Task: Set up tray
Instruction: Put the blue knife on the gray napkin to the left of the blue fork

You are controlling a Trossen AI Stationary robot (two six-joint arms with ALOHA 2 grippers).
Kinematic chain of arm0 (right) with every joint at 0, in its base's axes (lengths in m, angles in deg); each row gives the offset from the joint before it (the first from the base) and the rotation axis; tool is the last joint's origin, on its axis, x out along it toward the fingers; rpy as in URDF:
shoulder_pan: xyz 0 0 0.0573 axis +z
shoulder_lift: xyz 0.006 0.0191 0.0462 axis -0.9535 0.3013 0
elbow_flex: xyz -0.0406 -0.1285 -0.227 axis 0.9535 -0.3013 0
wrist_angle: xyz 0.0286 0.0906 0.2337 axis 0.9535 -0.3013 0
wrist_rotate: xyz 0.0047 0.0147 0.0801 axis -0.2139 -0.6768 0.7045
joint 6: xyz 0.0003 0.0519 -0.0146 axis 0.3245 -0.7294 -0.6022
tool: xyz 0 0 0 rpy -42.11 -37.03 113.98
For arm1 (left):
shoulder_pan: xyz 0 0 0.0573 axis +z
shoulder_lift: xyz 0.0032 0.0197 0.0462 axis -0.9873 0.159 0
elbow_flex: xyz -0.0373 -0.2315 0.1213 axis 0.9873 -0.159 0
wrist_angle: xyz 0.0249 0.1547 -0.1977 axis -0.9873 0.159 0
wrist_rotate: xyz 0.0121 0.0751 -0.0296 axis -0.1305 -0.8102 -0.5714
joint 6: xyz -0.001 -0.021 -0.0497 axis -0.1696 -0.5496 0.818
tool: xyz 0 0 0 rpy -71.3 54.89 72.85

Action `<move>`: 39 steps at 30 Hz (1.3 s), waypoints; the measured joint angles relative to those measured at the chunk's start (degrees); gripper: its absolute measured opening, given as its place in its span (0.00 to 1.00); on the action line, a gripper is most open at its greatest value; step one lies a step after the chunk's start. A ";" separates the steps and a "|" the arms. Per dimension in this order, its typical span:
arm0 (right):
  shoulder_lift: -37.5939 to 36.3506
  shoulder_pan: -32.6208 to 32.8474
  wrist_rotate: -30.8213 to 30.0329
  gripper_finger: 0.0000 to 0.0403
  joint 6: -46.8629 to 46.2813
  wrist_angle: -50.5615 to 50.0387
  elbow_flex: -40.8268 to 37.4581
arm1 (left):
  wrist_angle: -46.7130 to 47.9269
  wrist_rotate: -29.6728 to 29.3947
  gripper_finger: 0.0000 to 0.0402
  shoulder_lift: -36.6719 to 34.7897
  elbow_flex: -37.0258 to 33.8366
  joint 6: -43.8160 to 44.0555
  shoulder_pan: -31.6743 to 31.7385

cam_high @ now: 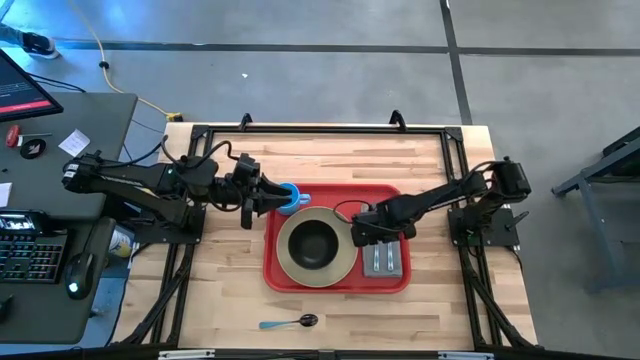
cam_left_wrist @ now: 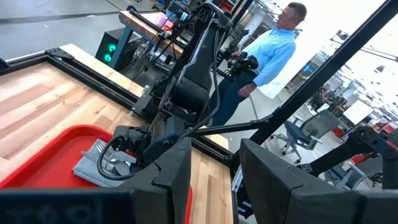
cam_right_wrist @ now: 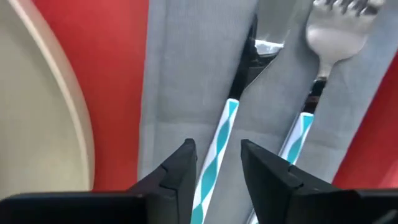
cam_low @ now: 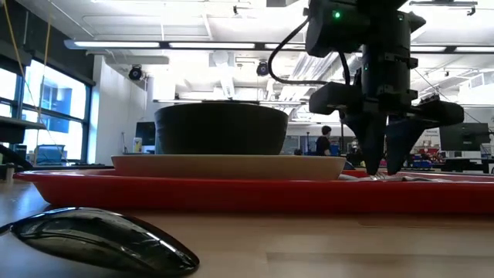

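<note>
The red tray (cam_high: 340,287) lies mid-table and carries a beige plate (cam_high: 290,265) with a dark bowl (cam_high: 315,243) on it. On the tray's right side lies a grey napkin (cam_right_wrist: 180,74) with a striped-handled knife (cam_right_wrist: 224,124) and fork (cam_right_wrist: 323,43) on top. My right gripper (cam_right_wrist: 217,152) points down over the napkin, open, one finger on either side of the knife's handle. A blue cup (cam_high: 292,199) stands at the tray's far-left corner. My left gripper (cam_high: 268,200) is level high above the table, open; its wrist view does not show the cup.
A blue-handled spoon (cam_high: 290,322) lies on the bare wood near the table's near edge, left of centre. A black frame (cam_high: 320,128) runs around the table. A person (cam_left_wrist: 273,50) stands beyond the table's right side. A desk with a keyboard (cam_high: 30,255) is to the left.
</note>
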 joint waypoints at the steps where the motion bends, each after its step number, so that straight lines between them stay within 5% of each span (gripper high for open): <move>1: 0.00 0.00 -0.06 0.28 0.00 -0.12 0.00 | 0.00 0.00 0.43 0.00 0.00 0.02 0.00; 13: 2.94 0.05 1.40 0.10 0.53 0.11 0.04 | 0.02 0.02 0.43 0.00 0.00 0.45 0.00; 39: -0.20 0.26 3.53 0.07 -0.74 -3.45 0.13 | 0.09 0.05 0.43 0.00 0.00 0.56 0.00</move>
